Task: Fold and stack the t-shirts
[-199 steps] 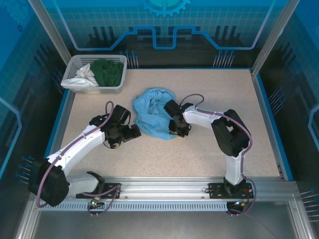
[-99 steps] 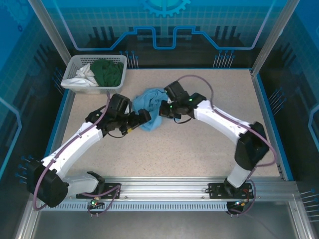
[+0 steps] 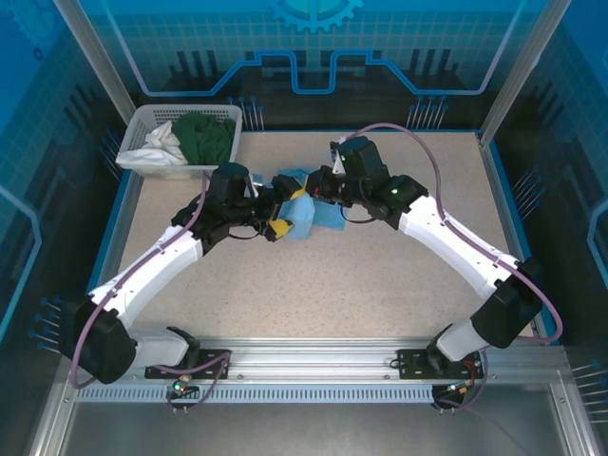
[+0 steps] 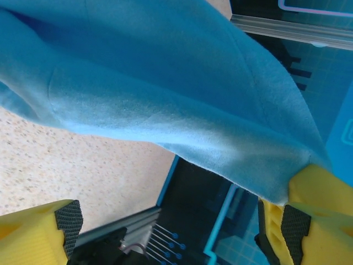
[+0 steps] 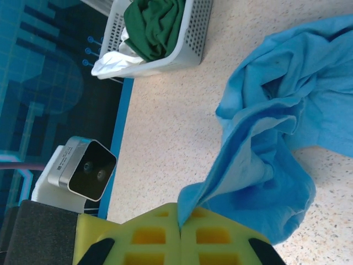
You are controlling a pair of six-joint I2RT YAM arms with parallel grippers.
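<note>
I find the right gripper [image 5: 181,221] pinched tight on a fold of the light blue t-shirt [image 5: 265,138], bunched at the far middle of the table [image 3: 380,275]. The left gripper [image 4: 179,226] stands wide, with cloth draped against one finger.

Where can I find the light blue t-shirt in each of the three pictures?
Top external: the light blue t-shirt is bunched at mid-table, toward the back.
Left wrist: it spans the upper picture, above the open left gripper.
Right wrist: right side, an edge pinched in the shut right gripper.
Shared landmark: the speckled table.
</note>
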